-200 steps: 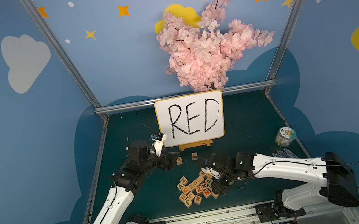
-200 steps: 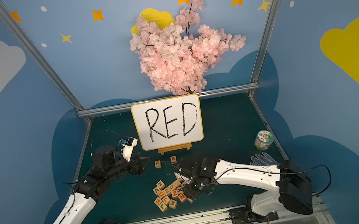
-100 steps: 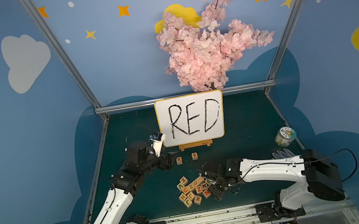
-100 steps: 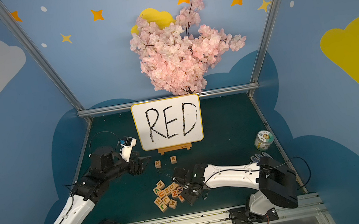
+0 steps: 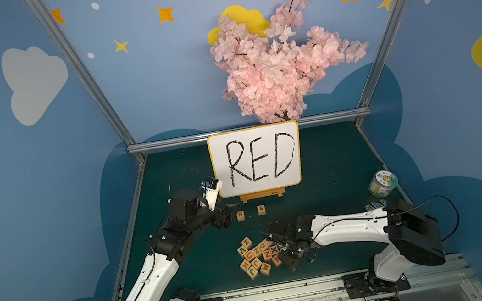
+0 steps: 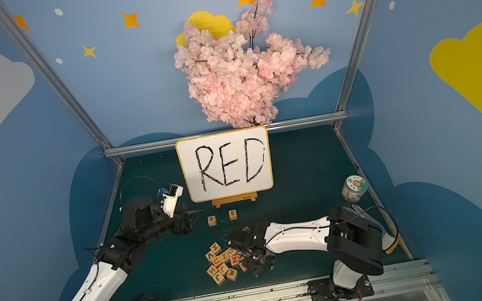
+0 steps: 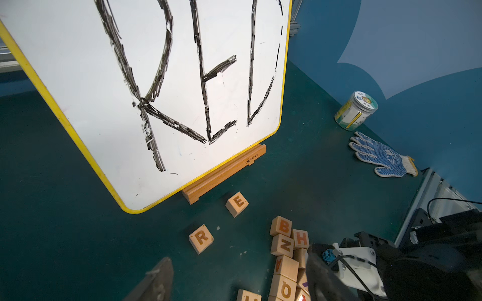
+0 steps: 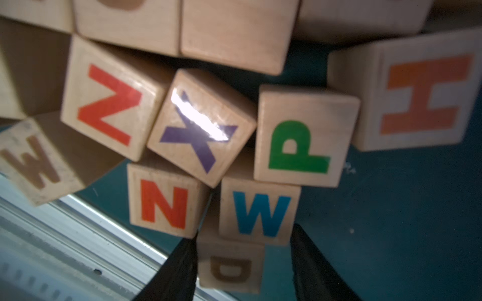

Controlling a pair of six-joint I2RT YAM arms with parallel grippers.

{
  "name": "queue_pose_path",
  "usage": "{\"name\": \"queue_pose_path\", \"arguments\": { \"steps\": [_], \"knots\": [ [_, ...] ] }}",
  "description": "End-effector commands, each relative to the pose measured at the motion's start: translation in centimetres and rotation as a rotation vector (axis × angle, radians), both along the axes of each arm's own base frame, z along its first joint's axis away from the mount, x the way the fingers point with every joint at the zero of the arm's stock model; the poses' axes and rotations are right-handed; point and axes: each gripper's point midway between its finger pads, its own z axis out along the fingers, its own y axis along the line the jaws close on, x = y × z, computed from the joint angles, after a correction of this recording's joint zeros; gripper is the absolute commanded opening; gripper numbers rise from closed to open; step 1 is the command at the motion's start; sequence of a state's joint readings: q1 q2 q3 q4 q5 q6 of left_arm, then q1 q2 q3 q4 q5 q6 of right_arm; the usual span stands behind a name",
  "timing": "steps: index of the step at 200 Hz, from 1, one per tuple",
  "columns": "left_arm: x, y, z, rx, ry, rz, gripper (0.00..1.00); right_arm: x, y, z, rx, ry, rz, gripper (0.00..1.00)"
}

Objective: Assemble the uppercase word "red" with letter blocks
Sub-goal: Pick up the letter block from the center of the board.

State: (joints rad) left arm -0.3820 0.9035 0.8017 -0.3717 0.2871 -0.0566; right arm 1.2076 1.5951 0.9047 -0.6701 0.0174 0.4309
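Note:
Two letter blocks stand apart in front of the whiteboard: the R block (image 5: 240,215) (image 6: 211,220) (image 7: 201,238) and the E block (image 5: 261,209) (image 6: 233,214) (image 7: 236,203). My left gripper (image 5: 228,216) (image 6: 193,220) (image 7: 238,260) hovers just left of the R block, open and empty. A pile of letter blocks (image 5: 259,256) (image 6: 223,262) lies nearer the front. My right gripper (image 5: 286,258) (image 6: 253,263) (image 8: 243,234) is down at the pile's right side, open, with a D block (image 8: 229,271) between its fingers. One finger touches the D block and a gap shows at the other. A blue W block (image 8: 258,213) sits right against it.
The yellow-rimmed whiteboard (image 5: 256,158) reading RED stands on a wooden holder at the back centre. A jar (image 5: 382,182) and a blue-dotted glove (image 7: 380,156) lie at the right edge. Pink blossom branches (image 5: 278,62) hang over the back. A metal rail (image 5: 273,291) borders the front.
My right arm has folded in and lowered its gripper onto the right side of the pile, and its jaws have narrowed. The left arm has hardly moved.

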Motion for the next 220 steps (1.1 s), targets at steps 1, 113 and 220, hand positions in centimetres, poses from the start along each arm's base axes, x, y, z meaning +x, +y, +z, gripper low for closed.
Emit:
{"name": "queue_pose_path", "arguments": {
  "steps": [1,113,220],
  "knots": [
    [0.0,0.0,-0.3,0.009,-0.005,-0.003,0.79,0.3,0.1,0.2,-0.017,-0.015,-0.009,0.53],
    [0.5,-0.3,-0.8,0.013,0.011,-0.008,0.79,-0.3,-0.8,0.7,-0.042,0.01,-0.01,0.25],
    [0.6,-0.6,-0.8,0.0,0.016,-0.018,0.79,1.2,-4.3,4.9,0.02,-0.088,-0.059,0.17]
  ]
}}
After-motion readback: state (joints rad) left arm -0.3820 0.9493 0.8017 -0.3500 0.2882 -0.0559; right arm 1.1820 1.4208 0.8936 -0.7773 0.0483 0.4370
